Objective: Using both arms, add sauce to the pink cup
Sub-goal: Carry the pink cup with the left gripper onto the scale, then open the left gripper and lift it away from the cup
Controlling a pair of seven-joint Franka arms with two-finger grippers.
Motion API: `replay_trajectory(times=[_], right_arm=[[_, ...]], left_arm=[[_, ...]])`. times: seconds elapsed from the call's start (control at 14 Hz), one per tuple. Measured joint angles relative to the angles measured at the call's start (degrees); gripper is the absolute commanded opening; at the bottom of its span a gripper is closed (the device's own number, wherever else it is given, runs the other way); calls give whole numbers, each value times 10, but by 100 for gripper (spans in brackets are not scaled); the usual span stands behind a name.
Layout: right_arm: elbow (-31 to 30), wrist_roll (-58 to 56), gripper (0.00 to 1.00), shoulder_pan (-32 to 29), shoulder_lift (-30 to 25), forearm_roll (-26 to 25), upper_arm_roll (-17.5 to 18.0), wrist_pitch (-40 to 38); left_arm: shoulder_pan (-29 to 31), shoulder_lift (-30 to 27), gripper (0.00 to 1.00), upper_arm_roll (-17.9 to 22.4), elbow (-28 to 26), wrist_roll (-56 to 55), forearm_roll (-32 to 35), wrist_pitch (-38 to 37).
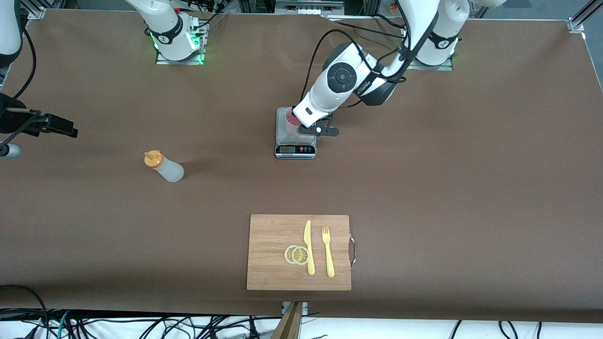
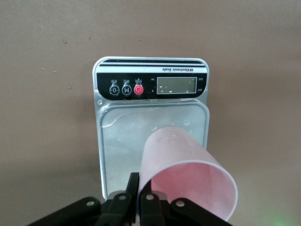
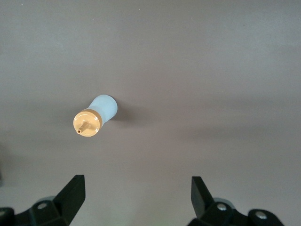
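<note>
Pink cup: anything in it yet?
Empty. The left wrist view looks into the pink cup, gripped at its rim by the left tool over the scale: bare walls, no sauce.

In the front view the left arm hides most of the pink cup [image 1: 288,126] on the scale [image 1: 295,143]; the scale's display is too small to read. The picture's edge cuts off the right arm.

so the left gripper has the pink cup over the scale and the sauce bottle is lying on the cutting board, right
Not quite. The sauce bottle stands upright on the bare table toward the right arm's end, not on the cutting board, as the front view shows. The left gripper does hold the pink cup over the scale.
</note>
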Motion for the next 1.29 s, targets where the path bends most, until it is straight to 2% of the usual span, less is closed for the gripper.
replay_trajectory(times=[0.21, 0.29, 0.36, 0.43, 0.5, 0.93, 1.15, 1.29], right_arm=[[0, 0, 100, 0, 1, 0, 0, 0], [0, 0, 100, 0, 1, 0, 0, 0], [0, 0, 100, 0, 1, 0, 0, 0], [0, 0, 100, 0, 1, 0, 0, 0], [0, 0, 100, 0, 1, 0, 0, 0], [0, -1, 100, -7, 1, -2, -2, 0], [0, -44, 100, -22, 7, -3, -3, -1], [0, -105, 100, -39, 15, -3, -3, 0]], left_arm=[[-3, 10, 3, 0, 0, 0, 0, 0], [-3, 13, 17, 0, 0, 0, 0, 0], [-3, 15, 35, 1, 1, 0, 0, 0], [-3, 15, 88, 3, 1, 0, 0, 0], [-3, 15, 100, 6, 2, 0, 0, 0], [-3, 8, 100, 10, 14, 1, 0, -3], [8, -25, 100, 20, 18, 0, 0, -43], [35, -60, 100, 25, 18, 0, 0, -85]])
